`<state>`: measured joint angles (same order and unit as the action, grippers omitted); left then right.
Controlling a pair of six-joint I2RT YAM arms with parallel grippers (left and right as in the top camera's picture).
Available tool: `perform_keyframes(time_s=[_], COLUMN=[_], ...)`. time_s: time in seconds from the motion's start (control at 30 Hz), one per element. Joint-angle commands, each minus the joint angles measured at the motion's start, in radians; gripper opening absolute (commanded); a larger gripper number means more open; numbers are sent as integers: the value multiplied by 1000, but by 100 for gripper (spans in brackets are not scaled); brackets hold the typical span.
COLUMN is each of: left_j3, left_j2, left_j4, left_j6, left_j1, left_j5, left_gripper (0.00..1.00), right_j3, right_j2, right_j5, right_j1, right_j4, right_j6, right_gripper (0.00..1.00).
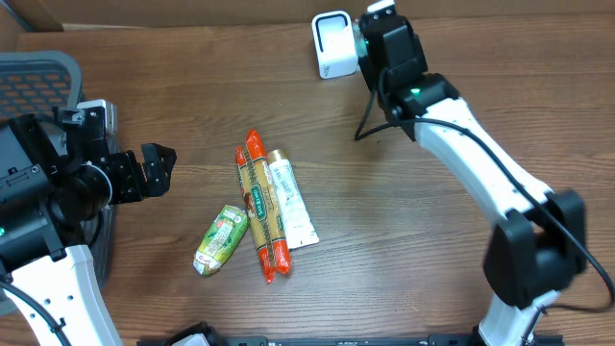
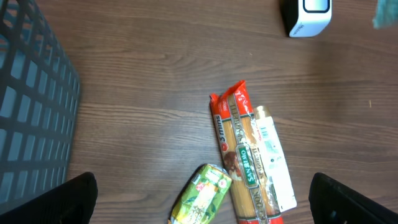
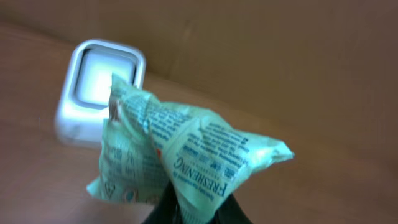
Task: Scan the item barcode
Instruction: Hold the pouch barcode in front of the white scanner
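The right jaws pinch tight on a green packet (image 3: 186, 155) held just before the scanner (image 3: 99, 87) at twelve o'clock on the tabletop (image 1: 404, 240), while the left jaws gape wide and empty at nine o'clock, with open wood around four o'clock.

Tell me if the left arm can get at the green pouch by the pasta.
Probably yes. The green pouch lies on the side of the pasta nearer the left gripper, which hangs open, with nothing lying between them.
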<state>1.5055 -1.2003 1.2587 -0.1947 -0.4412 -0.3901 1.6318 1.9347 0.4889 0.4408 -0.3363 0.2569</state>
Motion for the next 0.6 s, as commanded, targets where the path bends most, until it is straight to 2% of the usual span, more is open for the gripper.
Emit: perform_keyframes(time_s=[0.0,0.03,0.13,0.23,0.3,0.57], left_j3=[0,0,0,0,0,0], left_j2=[-2,-2,-2,-2,-2,-2], left_j4=[-3,-3,-3,-3,-3,-3], left_j6=[-23,-23,-23,-23,-23,-23], left_j1=[-5,-5,-5,-5,-5,-5], left_j5=[-18,-18,-18,-18,-18,-18], left_gripper=[99,100,100,100,100,100], right_j3=[26,26,26,26,26,26], right_j2=[66,126,208,274,301,318], right_j5=[116,116,102,43,8,-10], right_j1=[-2,-2,-2,-2,-2,-3], right_j4=[263,436,638,716,721,824], right_j6=[467,689,963,1213,1290,1320], right_gripper=[4,4,4,4,4,4])
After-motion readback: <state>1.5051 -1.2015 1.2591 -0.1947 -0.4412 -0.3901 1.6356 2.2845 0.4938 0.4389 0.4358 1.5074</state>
